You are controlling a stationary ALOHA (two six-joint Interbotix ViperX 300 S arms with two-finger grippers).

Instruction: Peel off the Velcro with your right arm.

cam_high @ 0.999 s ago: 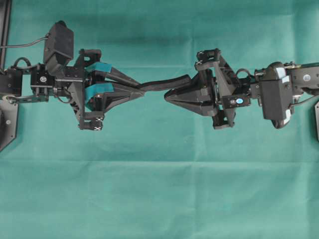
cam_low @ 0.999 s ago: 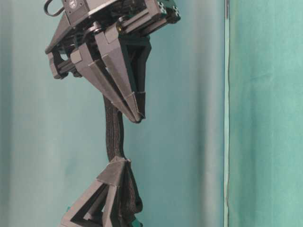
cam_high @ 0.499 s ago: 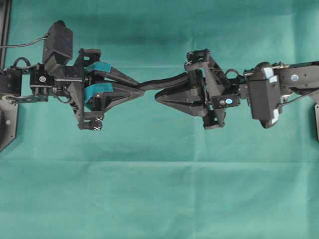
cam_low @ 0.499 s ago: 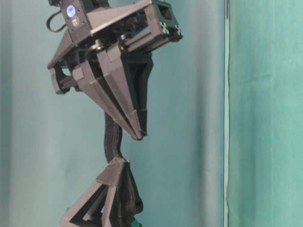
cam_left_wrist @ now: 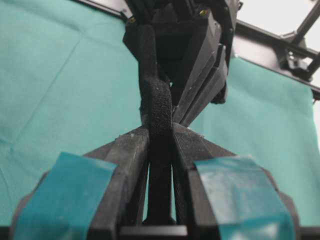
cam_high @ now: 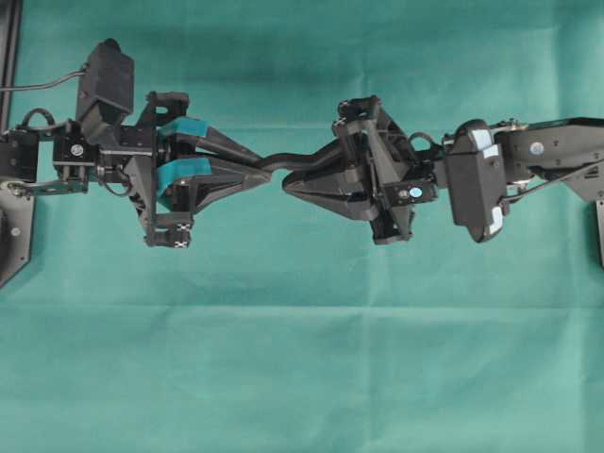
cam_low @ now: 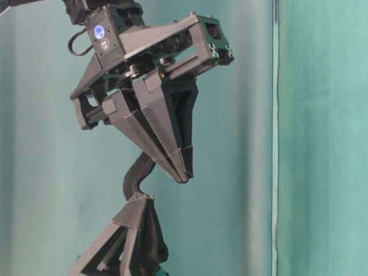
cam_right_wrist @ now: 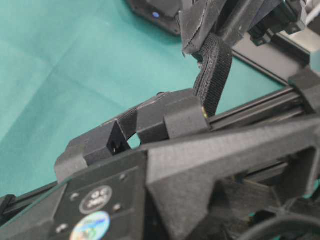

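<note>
The right hand [cam_high: 288,184] is pinched shut, its tips beside the Velcro [cam_high: 304,159] — the strip passes at its 1 o'clock. The left hand [cam_high: 269,173], with teal-taped fingers [cam_high: 189,127], clamps the strip's other end. Both hang above the green-clothed table [cam_high: 302,359] — no readable writing on the pale stickers [cam_high: 479,142].

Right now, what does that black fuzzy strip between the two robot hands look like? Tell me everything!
The thin black fuzzy Velcro strip looks like woven fabric with a rough, ribbed surface. It hangs above the green cloth, touching nothing but the robot. One end is pinched between the closed fingers of the left gripper with teal tape. From there it bends in a wavy curve toward the plain black right gripper, passing along the outside of its shut fingers. Its far end is hidden behind that gripper.
</note>
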